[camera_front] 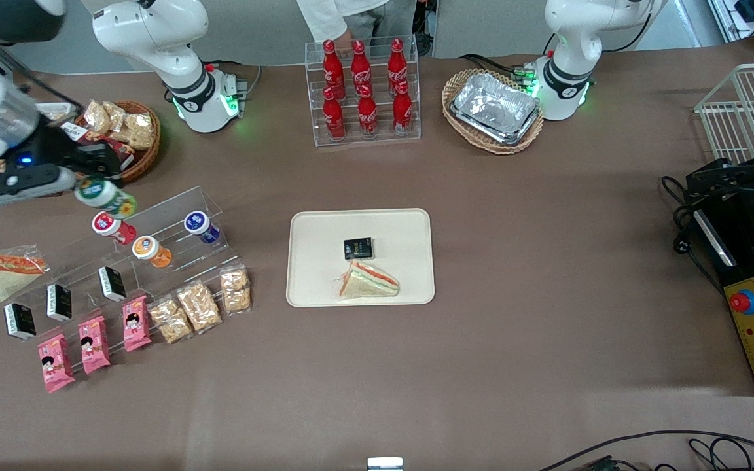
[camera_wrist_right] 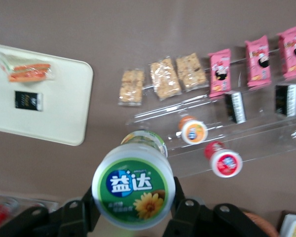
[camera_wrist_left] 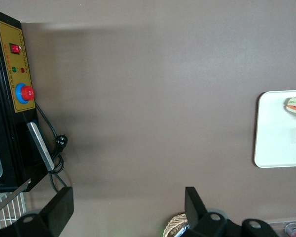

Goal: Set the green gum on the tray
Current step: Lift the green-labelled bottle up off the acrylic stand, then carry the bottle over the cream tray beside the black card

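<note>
Nearest your front camera, you have three pink snack packets (camera_front: 93, 343) in a row, with three clear bags of cereal bars (camera_front: 199, 305) beside them. Just above those on the clear stepped display stand (camera_front: 174, 229) stand three small black boxes (camera_front: 59, 301), then the orange-lidded canister (camera_front: 149, 250), the red-lidded canister (camera_front: 111, 226) and the blue-lidded canister (camera_front: 199, 224). A wrapped sandwich (camera_front: 0, 275) lies on the stand at the working arm's end.

At the table's middle you see the tray (camera_front: 311, 275), carrying a wrapped sandwich wedge (camera_front: 367, 281) and, at its 12 o'clock, a small black box (camera_front: 358, 248).

Your gripper (camera_wrist_right: 133, 210) hangs above the upper step of the stand, at about 10 o'clock from the tray and well apart from it. Its fingers (camera_wrist_right: 86, 212) press on both sides of the green gum (camera_wrist_right: 133, 190), which is lifted clear of the stand, at 11 o'clock from the red-lidded canister.

Farther off sit a wicker basket of snacks (camera_front: 125, 131), a clear rack of red cola bottles (camera_front: 364, 88) and a wicker basket with foil trays (camera_front: 493, 110).
</note>
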{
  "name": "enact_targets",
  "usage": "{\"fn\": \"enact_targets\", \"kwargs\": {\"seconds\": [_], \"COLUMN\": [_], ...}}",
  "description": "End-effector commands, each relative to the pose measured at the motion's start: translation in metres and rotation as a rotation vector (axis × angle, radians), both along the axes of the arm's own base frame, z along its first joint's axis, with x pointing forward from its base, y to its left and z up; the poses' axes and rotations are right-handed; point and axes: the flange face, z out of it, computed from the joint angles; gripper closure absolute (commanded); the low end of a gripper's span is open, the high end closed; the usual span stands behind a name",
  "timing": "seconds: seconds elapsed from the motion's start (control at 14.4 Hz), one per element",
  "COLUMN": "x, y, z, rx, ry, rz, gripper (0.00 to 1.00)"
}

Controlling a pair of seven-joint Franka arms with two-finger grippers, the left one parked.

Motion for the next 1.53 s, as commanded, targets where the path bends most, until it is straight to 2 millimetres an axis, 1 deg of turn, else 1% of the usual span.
{"fn": "enact_targets", "kwargs": {"seconds": [0.0,0.21,0.28,0.42,0.49,0.56,0.7,0.77,0.9,1.04,1.25,1.32,1.46], "x": [-0.006,-0.013,-0.015,-0.019,-0.021,-0.026,-0.041,-0.047,-0.053,-0.059,-0.072,-0.081,-0.09], "y": [0.081,0.154,0.174,0.199,0.209,0.22,0.236,0.239,0.234,0.233,0.244,0.255,0.265], "z": [-0.005,-0.023,-0.032,-0.058,-0.075,-0.098,-0.156,-0.182,-0.236,-0.283,-0.337,-0.35,-0.369], "rx": [0.021,0.025,0.022,0.017,0.02,0.023,0.035,0.054,0.063,0.071,0.029,0.002,-0.04], "ry": [0.054,0.048,0.045,0.047,0.041,0.031,-0.01,-0.034,-0.06,-0.075,-0.069,-0.082,-0.116], "rz": [-0.165,-0.262,-0.273,-0.298,-0.314,-0.327,-0.346,-0.366,-0.373,-0.374,-0.393,-0.391,-0.409], "gripper": [0.89,0.89,0.89,0.89,0.89,0.89,0.89,0.89,0.89,0.89,0.89,0.89,0.89]}}
